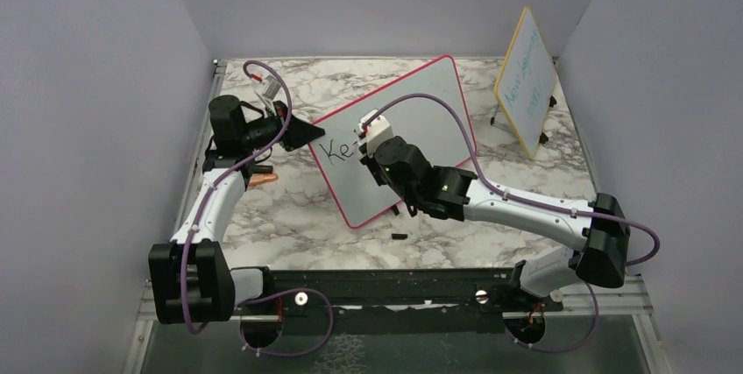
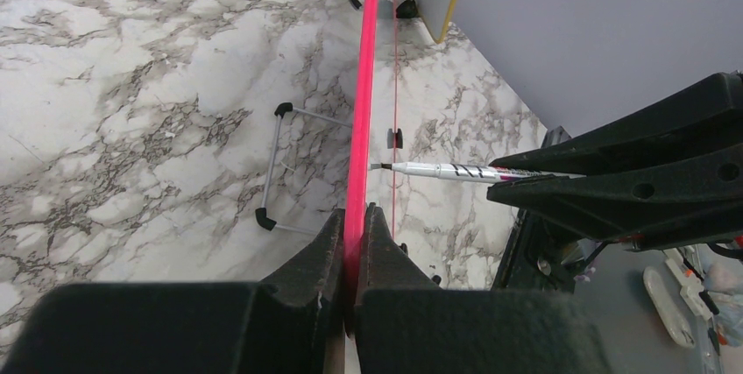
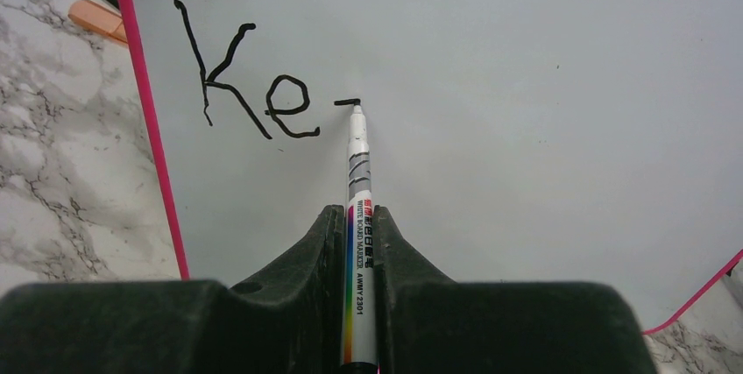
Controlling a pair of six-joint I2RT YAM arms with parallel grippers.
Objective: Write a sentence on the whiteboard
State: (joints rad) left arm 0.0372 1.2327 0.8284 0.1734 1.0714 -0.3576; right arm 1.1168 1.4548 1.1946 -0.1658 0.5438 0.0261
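The whiteboard with its pink-red frame stands tilted in the middle of the table. My left gripper is shut on its left edge; in the left wrist view the pink frame runs straight up from between my left gripper. My right gripper is shut on a white marker, whose tip touches the whiteboard. The sentence reads "Ke" in black, with a short fresh stroke at the marker tip. From above, the sentence sits near the board's left edge, beside my right gripper.
A smaller yellow-framed board with teal writing stands at the back right. An orange marker lies on the marble beside the left arm; orange and green markers show past the board's edge. A small black cap lies in front of the board.
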